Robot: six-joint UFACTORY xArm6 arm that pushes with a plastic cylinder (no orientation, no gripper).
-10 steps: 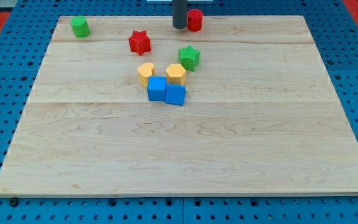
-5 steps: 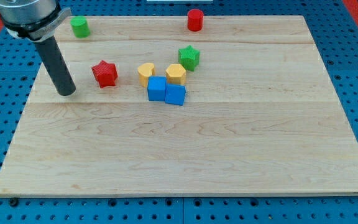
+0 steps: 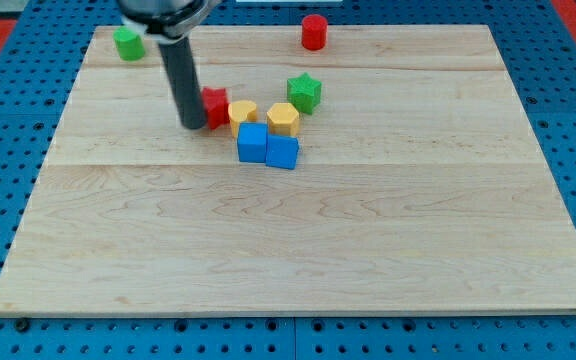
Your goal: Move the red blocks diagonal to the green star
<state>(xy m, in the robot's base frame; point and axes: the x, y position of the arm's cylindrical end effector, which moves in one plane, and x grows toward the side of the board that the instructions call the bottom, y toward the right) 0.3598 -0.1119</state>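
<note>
**My tip against the red star, left of the yellow pair**

My end effector was a plain dark rod with nothing to open or close, and my tip (image 3: 194, 125) rested on the pale wooden desk (image 3: 298, 250). The red star-shaped block (image 3: 215, 106) sat touching my tip on its right side, partly hidden behind the rod. Just beyond it to the right, touching or nearly so, stood a yellow block (image 3: 243, 113), then a second yellow block (image 3: 283, 119). The green star-shaped block (image 3: 305, 92) lay further right of my tip and slightly toward the view's top, just beside the second yellow block. Two blue cube blocks, one (image 3: 253, 143) and the other (image 3: 282, 152), sat side by side to my tip's lower right. The red cylinder block (image 3: 314, 32) stood well apart, up and right of my tip, near the desk's top edge. A green cylinder block (image 3: 128, 43) stood up and left of my tip.
</note>
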